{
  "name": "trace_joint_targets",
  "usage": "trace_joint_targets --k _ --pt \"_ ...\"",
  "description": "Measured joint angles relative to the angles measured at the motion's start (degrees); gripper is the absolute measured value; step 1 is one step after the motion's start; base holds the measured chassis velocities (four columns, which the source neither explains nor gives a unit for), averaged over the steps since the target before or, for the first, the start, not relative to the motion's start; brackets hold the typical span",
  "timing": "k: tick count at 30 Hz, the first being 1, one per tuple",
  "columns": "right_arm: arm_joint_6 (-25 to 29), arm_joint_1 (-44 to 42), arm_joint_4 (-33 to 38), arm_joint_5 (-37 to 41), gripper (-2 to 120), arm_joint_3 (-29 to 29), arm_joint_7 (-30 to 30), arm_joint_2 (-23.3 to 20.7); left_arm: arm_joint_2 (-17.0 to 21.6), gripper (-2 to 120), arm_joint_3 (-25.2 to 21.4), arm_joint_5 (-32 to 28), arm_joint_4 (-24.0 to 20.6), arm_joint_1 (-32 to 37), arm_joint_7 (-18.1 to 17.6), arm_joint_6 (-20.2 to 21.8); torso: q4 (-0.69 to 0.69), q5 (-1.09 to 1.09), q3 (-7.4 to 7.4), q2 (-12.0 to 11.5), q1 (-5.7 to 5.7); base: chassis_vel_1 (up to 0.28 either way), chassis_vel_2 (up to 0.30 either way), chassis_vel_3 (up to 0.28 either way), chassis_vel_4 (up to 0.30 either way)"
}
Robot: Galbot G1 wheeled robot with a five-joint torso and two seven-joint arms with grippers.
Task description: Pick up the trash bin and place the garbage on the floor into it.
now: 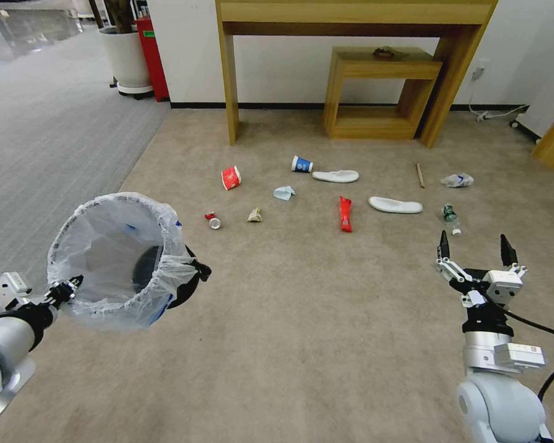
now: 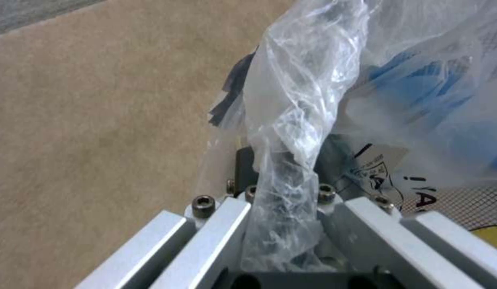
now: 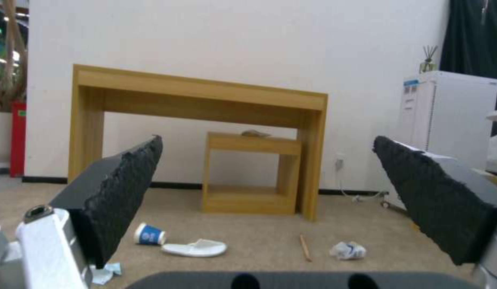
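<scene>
head view: beige floor before a wooden desk; the garbage lies scattered in front of the desk. my left gripper holds the trash bin by its rim, off the floor, well apart from the desk; my right gripper hovers spread wide.
left wrist view: bag plastic pinched between my fingers.
right wrist view: pads wide apart, desk beyond.
</scene>
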Motion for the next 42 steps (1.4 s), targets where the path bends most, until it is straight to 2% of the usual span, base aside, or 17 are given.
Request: trace_joint_targets --k 31,42 --pt "0.0 -0.2 0.4 -0.2 100 0.4 0.0 0.0 -0.1 0 -0.4 0.3 0.2 0.3 0.6 0.0 0.01 0.0 0.0 0.0 0.0 -0.15 0.149 0.156 -0.15" --pt "0.0 -0.1 0.3 -0.4 100 0.4 -0.1 0.0 -0.2 0 -0.4 0.6 0.7 0.1 0.7 0.0 0.0 0.0 0.0 0.0 -0.01 -0.091 0.09 0.09 -0.1"
